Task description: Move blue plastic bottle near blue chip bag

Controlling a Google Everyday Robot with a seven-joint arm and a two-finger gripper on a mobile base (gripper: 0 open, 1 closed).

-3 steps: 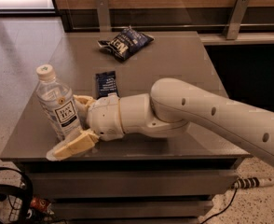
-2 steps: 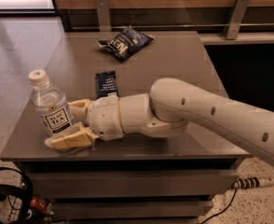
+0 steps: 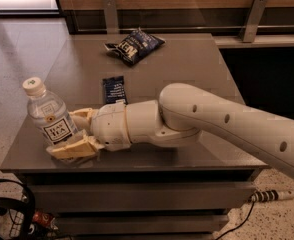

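The blue plastic bottle (image 3: 49, 116), clear with a white cap and a "TEA" label, stands tilted to the left at the table's front left corner. My gripper (image 3: 73, 132) is at its lower part, one cream finger behind the bottle and one in front, closed against it. The blue chip bag (image 3: 135, 45), puffy and dark blue with white letters, lies at the far middle of the table, well away from the bottle. My white arm reaches in from the right across the front of the table.
A small flat dark blue packet (image 3: 114, 89) lies mid-table just behind my wrist. The grey table (image 3: 187, 64) has its left and front edges close to the bottle. A wooden wall with metal brackets runs behind. Cables lie on the floor below.
The bottle has shifted left toward the table's corner and tilted over to the left. My gripper has moved left with it, fingers tight at its base.
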